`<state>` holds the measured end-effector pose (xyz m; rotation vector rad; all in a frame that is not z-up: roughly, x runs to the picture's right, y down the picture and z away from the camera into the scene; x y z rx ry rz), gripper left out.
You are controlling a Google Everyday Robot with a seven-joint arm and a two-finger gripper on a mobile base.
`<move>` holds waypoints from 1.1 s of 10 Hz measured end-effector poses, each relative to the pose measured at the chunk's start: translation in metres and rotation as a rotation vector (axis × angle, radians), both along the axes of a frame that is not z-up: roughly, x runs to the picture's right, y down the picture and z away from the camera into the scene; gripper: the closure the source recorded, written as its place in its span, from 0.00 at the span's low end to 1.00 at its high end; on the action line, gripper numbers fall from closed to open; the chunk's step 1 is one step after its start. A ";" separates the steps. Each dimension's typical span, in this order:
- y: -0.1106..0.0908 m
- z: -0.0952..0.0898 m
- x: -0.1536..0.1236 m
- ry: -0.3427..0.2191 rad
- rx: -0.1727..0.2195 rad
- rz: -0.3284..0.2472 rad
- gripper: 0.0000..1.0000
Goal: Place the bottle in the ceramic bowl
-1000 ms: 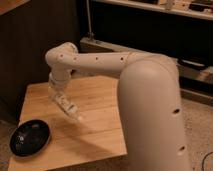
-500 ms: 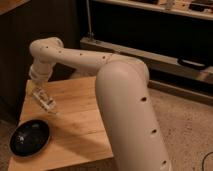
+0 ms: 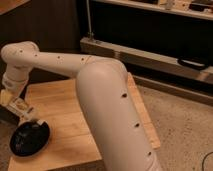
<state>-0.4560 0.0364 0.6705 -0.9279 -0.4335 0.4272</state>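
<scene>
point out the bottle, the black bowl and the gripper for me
bottle point(image 3: 21, 106), camera view, on its pale label, above the bowl's rim.
ceramic bowl point(image 3: 27, 141), camera view, on its dark inside.
gripper point(image 3: 11, 97), camera view, at the bottle's upper end.

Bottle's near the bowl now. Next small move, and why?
Probably ease a little further toward the bowl's middle, then lower. The gripper sits at the table's far left with the bottle at its tip, tilted, above the ceramic bowl's upper-left rim rather than its centre. Released here, the bottle might catch the rim and roll out.
</scene>
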 end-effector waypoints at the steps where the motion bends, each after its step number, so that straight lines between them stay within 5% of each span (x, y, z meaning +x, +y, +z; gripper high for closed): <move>1: 0.008 0.001 -0.010 -0.041 -0.002 -0.028 0.97; 4: 0.023 0.016 -0.022 -0.104 -0.014 -0.081 0.68; 9: 0.057 0.038 -0.014 -0.084 -0.066 -0.179 0.21; 11: 0.073 0.037 -0.011 -0.092 -0.087 -0.213 0.20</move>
